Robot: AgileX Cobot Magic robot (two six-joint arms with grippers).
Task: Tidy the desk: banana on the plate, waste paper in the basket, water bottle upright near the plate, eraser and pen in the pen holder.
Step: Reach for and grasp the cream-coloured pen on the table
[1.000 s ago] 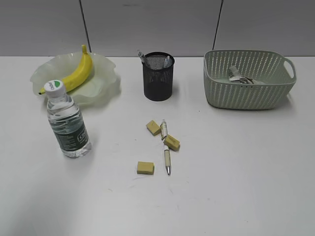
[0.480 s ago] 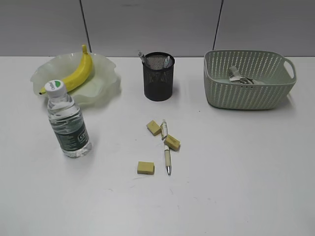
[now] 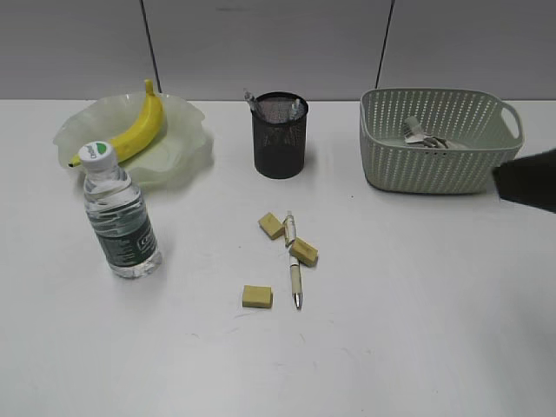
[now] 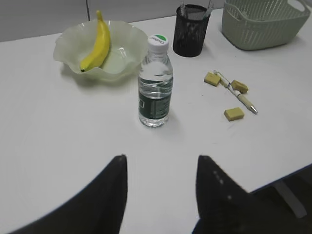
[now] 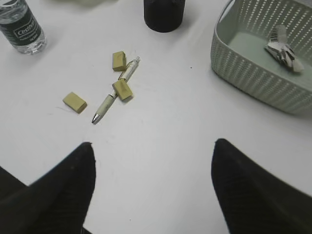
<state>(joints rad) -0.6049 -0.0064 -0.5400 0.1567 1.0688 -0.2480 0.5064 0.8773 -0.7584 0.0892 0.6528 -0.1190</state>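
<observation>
The banana (image 3: pixel 139 126) lies in the pale green plate (image 3: pixel 178 152) at the back left. In front of it the water bottle (image 3: pixel 117 217) stands upright. Three yellow erasers (image 3: pixel 271 226) (image 3: pixel 303 252) (image 3: pixel 257 297) and the pen (image 3: pixel 294 274) lie mid-desk, in front of the black mesh pen holder (image 3: pixel 280 139). The waste paper (image 3: pixel 421 135) sits inside the sage basket (image 3: pixel 434 169). My left gripper (image 4: pixel 162 161) hangs open over bare desk, short of the bottle (image 4: pixel 155 83). My right gripper (image 5: pixel 154 144) is wide open and empty, near side of the pen (image 5: pixel 105 104).
The pen holder holds a couple of pens. My dark right arm (image 3: pixel 530 181) juts in at the right edge, just in front of the basket. Bare white desk (image 3: pixel 417 304) spreads around the erasers and toward the front edge.
My right arm has come into the exterior view at the right edge. Nothing on the desk has moved.
</observation>
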